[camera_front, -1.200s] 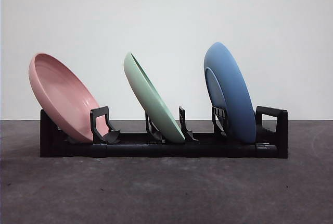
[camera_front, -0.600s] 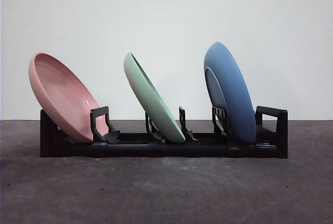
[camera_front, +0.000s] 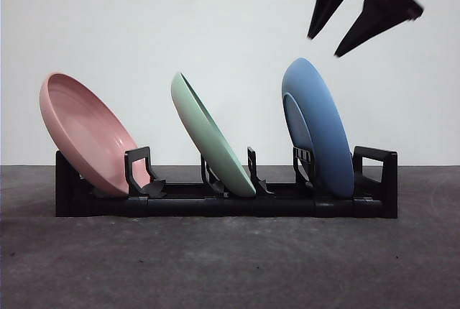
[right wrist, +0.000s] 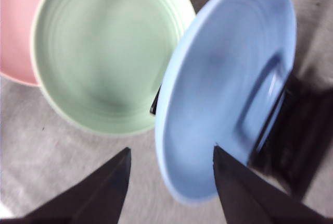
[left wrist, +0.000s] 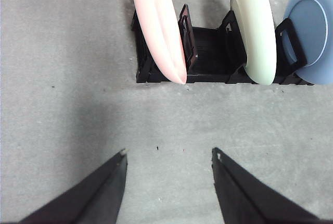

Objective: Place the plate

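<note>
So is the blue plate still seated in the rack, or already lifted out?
Seated. The blue plate stands in the rack, leaning slightly; the right hand hovers open above it, not touching.

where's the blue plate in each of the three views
Front view: the round blue plate stands in the rightmost slot.
Left wrist view: at the far right edge, partly cut off.
Right wrist view: large, centre-right, above the open right gripper.
Shared landmark: the round pale green plate beside it.
</note>
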Controlling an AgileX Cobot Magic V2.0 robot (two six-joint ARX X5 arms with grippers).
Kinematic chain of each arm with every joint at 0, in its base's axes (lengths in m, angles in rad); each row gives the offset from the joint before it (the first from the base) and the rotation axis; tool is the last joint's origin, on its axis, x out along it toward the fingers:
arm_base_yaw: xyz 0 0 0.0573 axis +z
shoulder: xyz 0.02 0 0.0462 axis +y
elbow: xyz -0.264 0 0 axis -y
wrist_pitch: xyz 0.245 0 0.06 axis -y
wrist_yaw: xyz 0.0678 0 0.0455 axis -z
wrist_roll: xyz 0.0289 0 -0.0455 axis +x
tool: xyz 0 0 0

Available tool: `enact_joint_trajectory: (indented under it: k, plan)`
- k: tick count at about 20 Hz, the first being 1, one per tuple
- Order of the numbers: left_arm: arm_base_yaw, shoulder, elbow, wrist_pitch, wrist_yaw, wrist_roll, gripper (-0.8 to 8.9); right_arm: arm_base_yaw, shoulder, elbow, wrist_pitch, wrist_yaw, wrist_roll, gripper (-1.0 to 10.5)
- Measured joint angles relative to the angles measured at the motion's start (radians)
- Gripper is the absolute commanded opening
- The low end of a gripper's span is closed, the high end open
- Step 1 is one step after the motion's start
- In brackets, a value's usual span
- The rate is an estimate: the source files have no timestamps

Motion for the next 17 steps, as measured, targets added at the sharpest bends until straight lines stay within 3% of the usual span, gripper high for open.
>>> enact_joint_trajectory:
  k: [9,12,17]
  plan:
    - [0.000,0.000,0.000,-0.004,0.000,0.000,2.50,0.043,0.089,0.001,0.107,0.024,0.000,1.9]
    - [0.000,0.000,0.000,-0.004,0.000,0.000,2.50,0.043,0.107,0.001,0.113,0.024,0.000,0.8]
    - [0.000,0.000,0.000,-0.002,0.000,0.000,2.50,0.045,0.107,0.001,0.118,0.016,0.004,0.1]
